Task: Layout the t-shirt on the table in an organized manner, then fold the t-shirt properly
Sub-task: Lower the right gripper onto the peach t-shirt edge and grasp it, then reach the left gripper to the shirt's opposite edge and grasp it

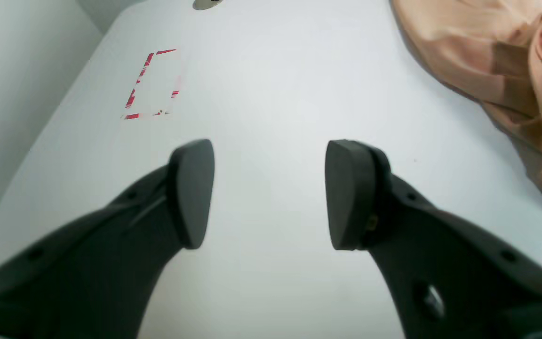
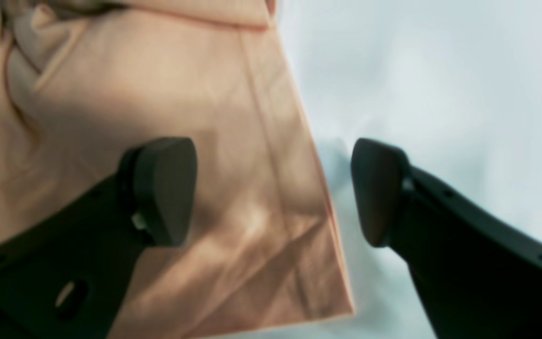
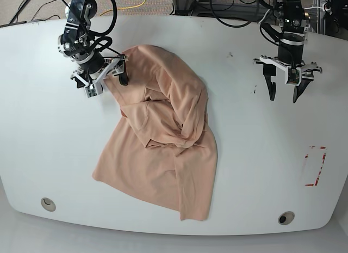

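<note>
The peach t-shirt [image 3: 163,144] lies crumpled and partly folded over itself on the white table [image 3: 244,155], left of centre. At the shirt's upper-left edge my right gripper [image 3: 106,81] is open. In the right wrist view the right gripper [image 2: 273,188] straddles a straight hemmed edge of the t-shirt [image 2: 228,141], one finger over cloth and the other over the bare table [image 2: 440,70]. My left gripper [image 3: 283,95] hangs open over bare table at the far right, well apart from the shirt. In the left wrist view the left gripper [image 1: 271,188] holds nothing, and the t-shirt [image 1: 487,56] shows at upper right.
A red-tape rectangle mark [image 3: 314,184] sits near the table's right edge, also visible in the left wrist view as the red-tape mark [image 1: 134,92]. Grommet holes lie at the front left [image 3: 48,203] and front right [image 3: 286,217]. Cables run behind the table's far edge.
</note>
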Robot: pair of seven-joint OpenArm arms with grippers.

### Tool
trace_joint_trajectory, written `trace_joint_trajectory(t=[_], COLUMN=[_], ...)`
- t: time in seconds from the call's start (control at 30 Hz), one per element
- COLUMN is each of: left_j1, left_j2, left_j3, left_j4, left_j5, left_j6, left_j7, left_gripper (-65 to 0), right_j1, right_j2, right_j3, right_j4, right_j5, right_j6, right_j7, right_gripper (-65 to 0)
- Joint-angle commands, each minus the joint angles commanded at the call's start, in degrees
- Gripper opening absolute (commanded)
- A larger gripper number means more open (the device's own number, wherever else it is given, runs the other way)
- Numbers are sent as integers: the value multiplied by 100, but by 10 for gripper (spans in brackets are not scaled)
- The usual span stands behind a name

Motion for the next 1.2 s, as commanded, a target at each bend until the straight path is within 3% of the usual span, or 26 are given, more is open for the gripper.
trace_joint_trajectory(t=[0.17, 0.27, 0.37, 0.53, 0.73, 0.83, 1.0, 1.2], left_j1=[0, 0, 0, -18, -26, -26, -26, -53], left_j2=[0, 0, 9, 18, 9, 9, 18, 9], left_j3=[0, 0, 0, 0, 0, 0, 0, 0], left_j4=[9, 9, 9, 18, 18, 18, 18, 18], left_j5=[0, 0, 0, 0, 0, 0, 0, 9], left_j6=[0, 0, 0, 0, 0, 0, 0, 0], left_j7=[0, 0, 0, 0, 0, 0, 9, 9], left_gripper=[-299, -299, -299, -297, -297, -297, -297, -296], right_j1=[-9, -35, -53, -193, -211, -202, -158, -202], right_j2=[-9, -62, -158, -176, -220, -220, -220, -229], right_j3=[-18, -26, -26, -62, -185, -193, -193, -193], right_j4=[0, 0, 9, 18, -9, -9, 9, 475], right_j5=[0, 0, 0, 0, 0, 0, -18, -18], right_j6=[211, 360, 444, 444, 444, 444, 444, 444], right_j7=[0, 0, -9, -18, -18, -18, -18, -26], right_gripper=[-289, -331, -314, -276, -289, -384, -650, -650])
